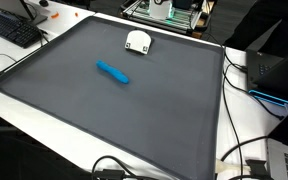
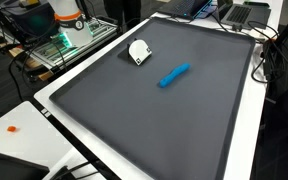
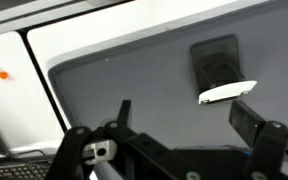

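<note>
At far edge of the gray mat (image 1: 84,120), in an exterior view, sits a small white object (image 1: 137,41). A blue marker (image 1: 112,72) lies nearer the middle, well apart from it. The gripper (image 3: 184,112) hangs above the mat, fingers spread wide, holding nothing; the white object is the thing closest to it. Best approach, imo: keep jaws wide, centre over the object, drop straight, avoid nudging it. Only the wrist view shows the gripper. Both exterior views show the marker; wrist view barely does.
</note>
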Action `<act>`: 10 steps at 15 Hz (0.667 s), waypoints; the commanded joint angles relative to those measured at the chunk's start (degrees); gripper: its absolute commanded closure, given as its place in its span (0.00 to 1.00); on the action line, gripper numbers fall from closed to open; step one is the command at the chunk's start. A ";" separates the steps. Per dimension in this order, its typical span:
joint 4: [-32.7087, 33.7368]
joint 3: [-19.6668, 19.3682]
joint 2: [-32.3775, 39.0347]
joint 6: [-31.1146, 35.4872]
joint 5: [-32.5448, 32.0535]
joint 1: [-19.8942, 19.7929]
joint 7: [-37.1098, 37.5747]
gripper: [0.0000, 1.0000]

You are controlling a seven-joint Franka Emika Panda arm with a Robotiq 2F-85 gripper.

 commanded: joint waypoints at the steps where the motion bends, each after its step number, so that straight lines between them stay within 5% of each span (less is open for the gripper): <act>1: 0.64 4.16 5.43 0.31 6.49 1.02 12.28 0.00; 10: -0.92 7.05 14.05 8.90 21.74 1.94 33.64 0.00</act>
